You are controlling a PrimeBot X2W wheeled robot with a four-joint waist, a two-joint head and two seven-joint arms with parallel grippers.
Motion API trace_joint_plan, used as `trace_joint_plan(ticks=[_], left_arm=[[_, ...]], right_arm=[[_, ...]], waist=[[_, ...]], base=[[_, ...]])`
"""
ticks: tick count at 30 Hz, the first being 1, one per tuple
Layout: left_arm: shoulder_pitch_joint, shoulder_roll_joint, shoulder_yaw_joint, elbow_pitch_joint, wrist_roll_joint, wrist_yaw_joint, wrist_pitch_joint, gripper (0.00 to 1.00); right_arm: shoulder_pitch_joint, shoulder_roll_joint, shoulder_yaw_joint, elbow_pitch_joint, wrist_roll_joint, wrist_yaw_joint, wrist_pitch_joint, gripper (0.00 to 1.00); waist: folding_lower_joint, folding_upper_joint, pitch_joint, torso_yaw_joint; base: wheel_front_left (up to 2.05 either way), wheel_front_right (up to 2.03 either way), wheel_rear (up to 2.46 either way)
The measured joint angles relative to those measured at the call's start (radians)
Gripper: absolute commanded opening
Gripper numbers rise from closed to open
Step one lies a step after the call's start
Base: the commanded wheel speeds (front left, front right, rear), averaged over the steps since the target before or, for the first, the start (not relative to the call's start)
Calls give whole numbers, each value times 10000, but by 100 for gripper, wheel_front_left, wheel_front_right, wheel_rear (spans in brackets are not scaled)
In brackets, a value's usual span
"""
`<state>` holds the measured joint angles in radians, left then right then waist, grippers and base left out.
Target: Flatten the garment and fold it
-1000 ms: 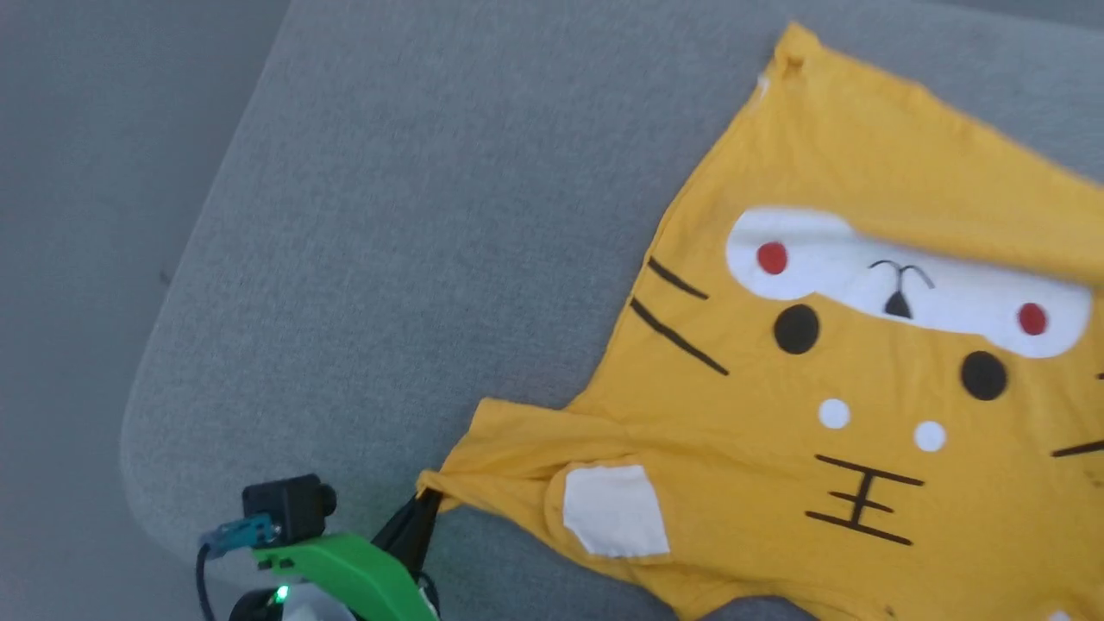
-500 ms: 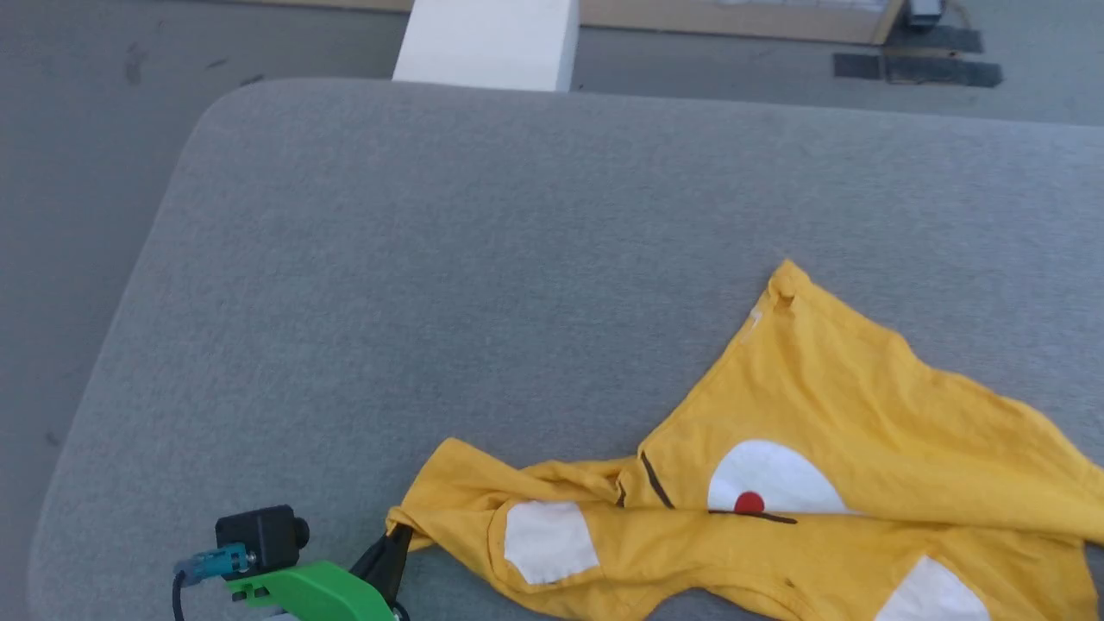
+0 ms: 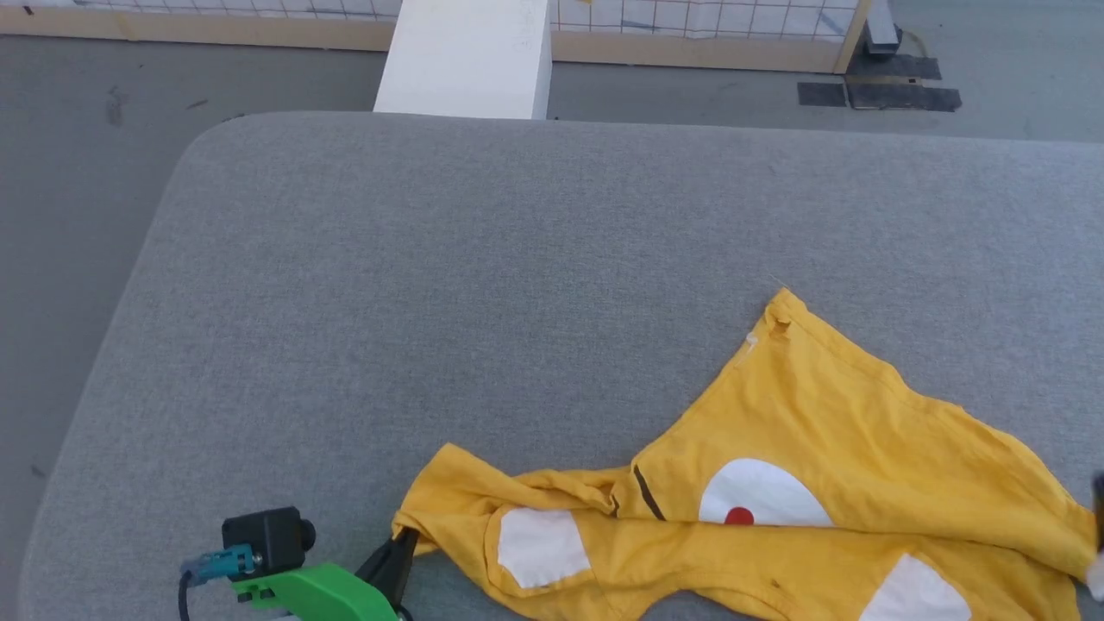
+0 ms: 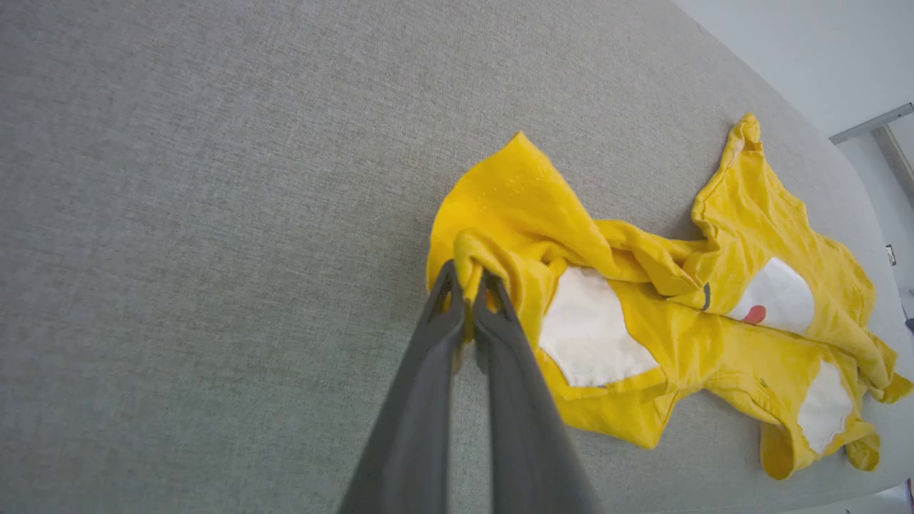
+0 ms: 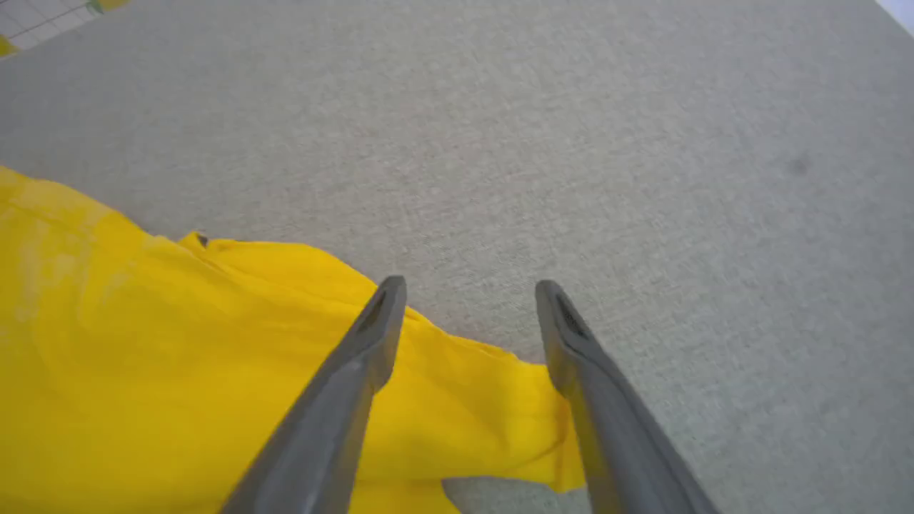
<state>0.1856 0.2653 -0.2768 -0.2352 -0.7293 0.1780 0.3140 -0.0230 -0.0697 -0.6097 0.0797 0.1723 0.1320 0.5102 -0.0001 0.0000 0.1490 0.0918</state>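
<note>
Left gripper [image 4: 468, 278] clamped on garment [image 4: 685, 353] corner | right gripper [image 5: 471, 296] spread wide, empty, over opposite edge | grey surface [image 3: 517, 259] broad beyond

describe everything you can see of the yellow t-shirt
The garment is a bright yellow T-shirt of soft, cotton-like cloth with white patches, a red dot and a black line. It lies crumpled and folded over itself near the front right of the grey padded surface. The left gripper is shut on a bunched corner at its left end; the right gripper stands open over its right edge, gripping nothing.
</note>
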Motion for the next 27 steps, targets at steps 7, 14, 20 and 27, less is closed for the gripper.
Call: trace_joint_plan(ticks=[7,14,20,27], left_arm=[[-28,-31,-117,10,-25,-52,-4,0],[-221,-82,-228,102,-25,-111,-90,0],[-591,-217,-372,336,-23,-270,-182,0],[-717,-397,-545,665,-25,-399,-339,0]], right_arm=[[-844,-1492,3170,-424,744,0,-2387,100],[-2729,-3053,6784,974,1289,0,-2851,100],[-4444,-3586,8673,2801,1720,0,-1985,100],[-5538,-3586,9206,4489,2080,0,-441,100]], waist=[[0,0,138,185],[0,0,534,452],[1,0,857,906],[0,0,1127,1470]], base=[[0,0,0],[0,0,0],[0,0,0],[0,0,0]])
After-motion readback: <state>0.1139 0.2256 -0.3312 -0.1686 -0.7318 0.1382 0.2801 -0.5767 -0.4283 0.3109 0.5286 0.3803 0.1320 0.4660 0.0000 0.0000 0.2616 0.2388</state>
